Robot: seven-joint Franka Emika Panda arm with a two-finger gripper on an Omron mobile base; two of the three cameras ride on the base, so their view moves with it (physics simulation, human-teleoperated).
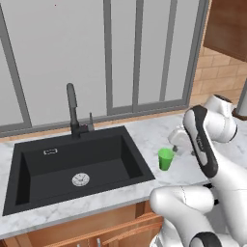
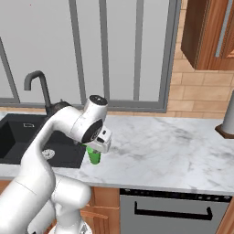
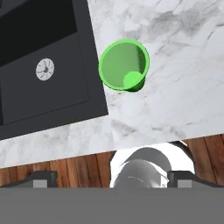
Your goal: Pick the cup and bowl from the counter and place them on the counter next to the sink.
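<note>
- Cup (image 1: 165, 158): bright green, upright, standing on the white marble tabletop (image 1: 159, 132) just beside the right-hand rim of the sink (image 1: 72, 166). It touches neither the basin nor the hand.
- From the hand view, the cup (image 3: 124, 65) sits at about 12 o'clock from the two dark finger tips, mouth up, interior empty.
- Hand (image 3: 112, 178): fingers spread wide apart, one tip at each lower corner of the hand view, nothing between them. It hangs above the tabletop, clear of the cup.
- In the right base view the hand (image 2: 101, 139) covers the upper part of the cup (image 2: 95, 156); only the lower green body shows beneath it.
- Sink: black basin with a round silver drain (image 1: 80, 180); a tall dark faucet (image 1: 72, 108) stands at its 12 o'clock edge.
- Wooden cabinet fronts (image 3: 74, 166) run below the tabletop's front edge.
</note>
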